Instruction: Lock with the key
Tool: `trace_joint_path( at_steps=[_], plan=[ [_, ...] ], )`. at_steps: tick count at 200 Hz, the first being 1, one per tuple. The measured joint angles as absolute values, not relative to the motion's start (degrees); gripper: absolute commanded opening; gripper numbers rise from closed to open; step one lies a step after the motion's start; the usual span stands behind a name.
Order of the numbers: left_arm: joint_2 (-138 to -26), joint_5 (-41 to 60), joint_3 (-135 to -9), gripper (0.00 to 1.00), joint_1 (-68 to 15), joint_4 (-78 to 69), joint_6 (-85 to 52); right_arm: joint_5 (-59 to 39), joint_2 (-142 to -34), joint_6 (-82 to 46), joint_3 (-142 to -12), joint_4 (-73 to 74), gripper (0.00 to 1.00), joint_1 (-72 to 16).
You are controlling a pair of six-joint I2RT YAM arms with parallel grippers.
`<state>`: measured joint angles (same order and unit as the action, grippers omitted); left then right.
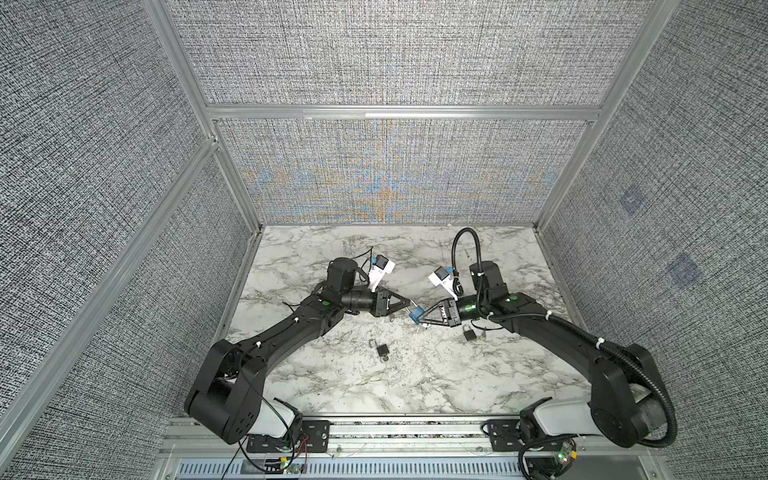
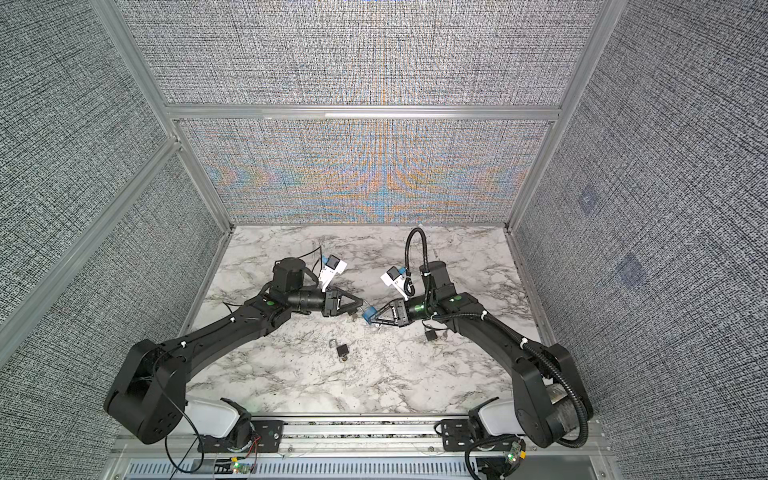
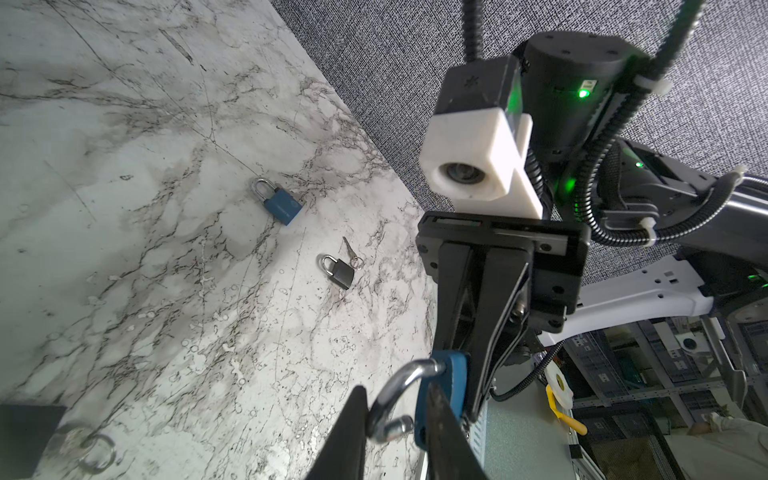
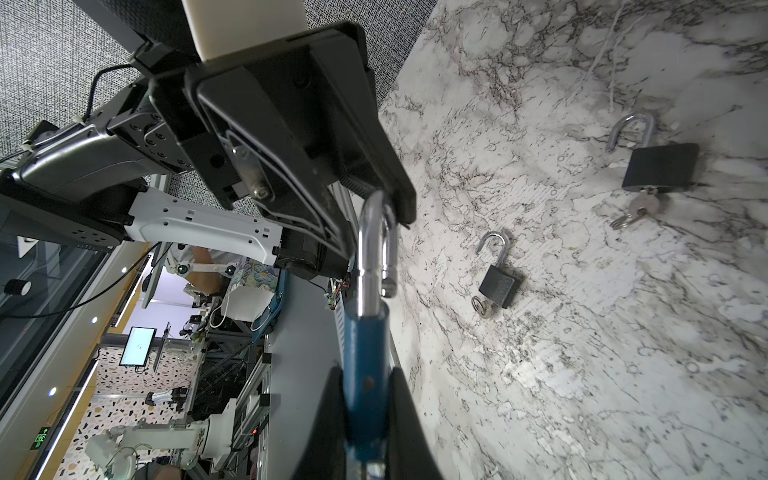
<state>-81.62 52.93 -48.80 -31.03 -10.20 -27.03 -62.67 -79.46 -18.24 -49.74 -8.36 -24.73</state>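
Observation:
A blue padlock (image 1: 417,314) (image 2: 368,314) hangs in the air between my two grippers, above the middle of the marble table. My right gripper (image 4: 365,378) (image 1: 420,319) is shut on its blue body (image 4: 365,340). The silver shackle (image 4: 372,241) (image 3: 399,386) stands open, its free end out of the body. My left gripper (image 3: 397,395) (image 1: 409,306) has closed across it, one finger on each side of the shackle. A bit of silver metal, perhaps the key (image 4: 376,471), shows at the body's base between the right fingers.
An open black padlock (image 1: 382,350) (image 4: 498,282) with a key lies near the table's middle. A larger open black one (image 4: 660,166) lies under my left gripper. A shut black padlock (image 1: 469,332) (image 3: 340,270) and a shut blue one (image 3: 280,203) lie by my right arm.

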Motion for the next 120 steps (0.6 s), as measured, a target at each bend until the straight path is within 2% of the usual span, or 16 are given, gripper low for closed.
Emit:
trace_joint_path(
  at_steps=[54, 120],
  plan=[
    [-81.49, 53.06, -48.73, 0.17, -31.03, -10.57, -27.05, -62.33, -79.59, -18.22, -49.95, -8.45, 0.0, -24.77],
    [-82.15, 54.06, -48.25, 0.03, -30.96, -11.62, -27.7, -62.15, -79.24, -18.0, -49.98, -9.3, 0.0, -24.8]
  ],
)
